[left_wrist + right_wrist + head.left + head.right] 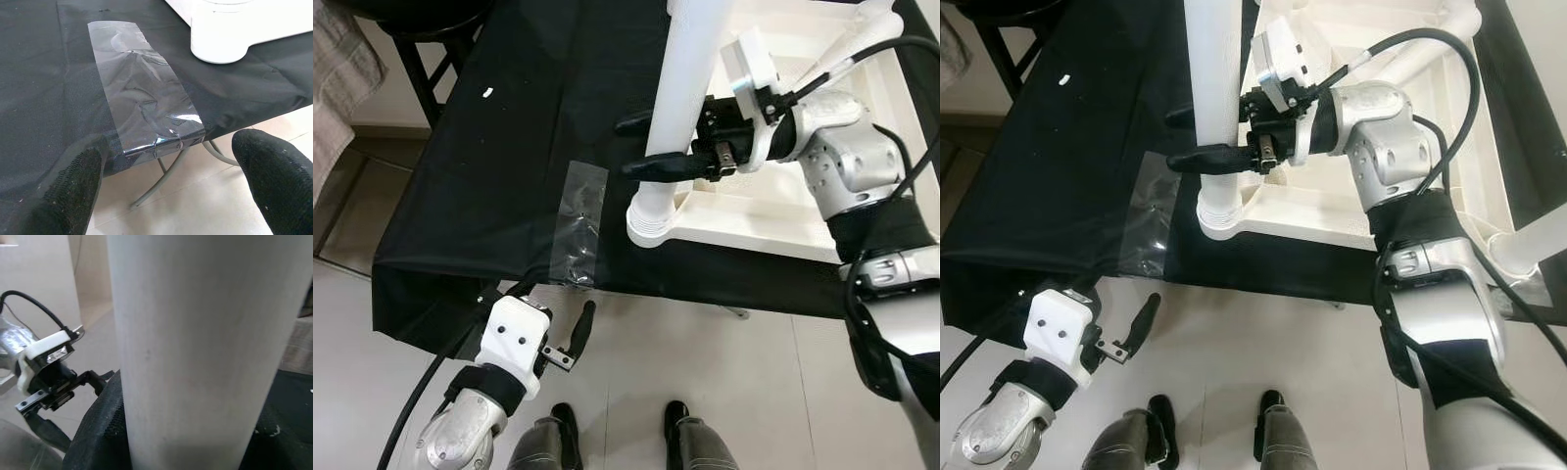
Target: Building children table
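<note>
While the white table leg [685,88] stands upright in its corner socket [651,220] of the upside-down white tabletop [773,211], the right gripper [651,147] has its two black fingers either side of that leg, one in front and one behind, closed onto it just above the socket. Take the leg as our landmark: its long axis runs straight up out of the corner, and the fingers cross it at right angles, so any turning or pressing home would go round or along that upright line (my read of the step, not something on show). The tabletop lies on a black cloth [509,147] spread over the work surface, to the right of the leg, and a strip of clear tape [579,220] sits on the cloth just left of the leg's foot, running to the cloth's near edge. Down below that edge, well apart from the leg, the left gripper [570,338] hovers over the pale floor [705,352] with its fingers spread and nothing between them; its wrist view looks up past the tape toward the socket. The right arm is plainly the nearer one, already on the leg, and the left has a long reach to help.
</note>
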Controlling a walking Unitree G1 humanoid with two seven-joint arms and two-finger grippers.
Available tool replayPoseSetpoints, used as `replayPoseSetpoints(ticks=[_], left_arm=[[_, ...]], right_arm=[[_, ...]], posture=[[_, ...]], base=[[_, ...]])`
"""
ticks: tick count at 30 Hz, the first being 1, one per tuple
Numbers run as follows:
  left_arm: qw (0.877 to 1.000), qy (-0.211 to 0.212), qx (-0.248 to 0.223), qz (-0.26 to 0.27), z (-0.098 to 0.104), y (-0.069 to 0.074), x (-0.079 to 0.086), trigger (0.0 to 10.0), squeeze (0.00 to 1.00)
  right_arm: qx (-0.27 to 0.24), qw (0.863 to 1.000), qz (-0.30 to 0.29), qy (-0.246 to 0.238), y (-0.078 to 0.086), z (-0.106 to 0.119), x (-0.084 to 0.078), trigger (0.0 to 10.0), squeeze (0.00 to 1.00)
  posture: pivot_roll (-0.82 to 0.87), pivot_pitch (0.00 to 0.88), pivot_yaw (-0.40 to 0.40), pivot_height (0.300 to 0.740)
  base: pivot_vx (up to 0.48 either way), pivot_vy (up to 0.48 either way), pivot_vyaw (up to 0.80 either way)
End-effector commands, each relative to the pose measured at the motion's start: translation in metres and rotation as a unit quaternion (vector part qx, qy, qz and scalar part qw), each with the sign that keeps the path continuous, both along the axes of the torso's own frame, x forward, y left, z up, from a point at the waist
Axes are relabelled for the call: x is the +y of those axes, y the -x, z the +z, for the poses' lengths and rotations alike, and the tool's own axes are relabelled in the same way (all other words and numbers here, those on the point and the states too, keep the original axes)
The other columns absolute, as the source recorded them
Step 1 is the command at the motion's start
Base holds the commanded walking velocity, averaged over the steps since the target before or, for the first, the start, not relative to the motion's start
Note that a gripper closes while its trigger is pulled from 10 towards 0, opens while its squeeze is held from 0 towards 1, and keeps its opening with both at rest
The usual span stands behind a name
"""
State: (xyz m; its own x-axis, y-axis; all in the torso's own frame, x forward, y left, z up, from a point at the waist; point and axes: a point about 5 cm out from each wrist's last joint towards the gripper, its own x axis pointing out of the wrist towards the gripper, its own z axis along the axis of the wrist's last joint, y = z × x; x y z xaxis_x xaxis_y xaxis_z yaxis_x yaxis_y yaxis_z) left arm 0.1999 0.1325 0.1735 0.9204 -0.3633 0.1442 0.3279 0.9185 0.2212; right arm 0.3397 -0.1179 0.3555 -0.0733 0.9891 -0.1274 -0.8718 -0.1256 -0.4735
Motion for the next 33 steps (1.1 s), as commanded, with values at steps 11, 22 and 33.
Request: replayPoseSetpoints(ticks=[11, 22, 33], left_arm=[[1.000, -0.001, 0.016, 0.002, -0.007, 0.002, -0.001, 10.0, 0.00], [1.000, 0.000, 0.015, 0.004, -0.008, 0.000, -0.001, 10.0, 0.00], [1.000, 0.001, 0.014, 0.004, -0.009, -0.004, 0.000, 10.0, 0.00]], right_arm=[[0.061, 0.994, -0.066, 0.054, -0.013, -0.031, -0.008, 10.0, 0.00], [0.133, 0.931, -0.340, 0.014, -0.025, -0.067, -0.016, 10.0, 0.00], [0.178, 0.837, -0.506, -0.108, 0.011, -0.101, -0.004, 10.0, 0.00]], posture=[[-0.02, 0.404, -0.009, 0.740], [-0.04, 0.399, -0.018, 0.740], [-0.06, 0.387, -0.018, 0.740]], base=[[0.000, 0.000, 0.00], [0.000, 0.000, 0.00], [0.000, 0.000, 0.00]])
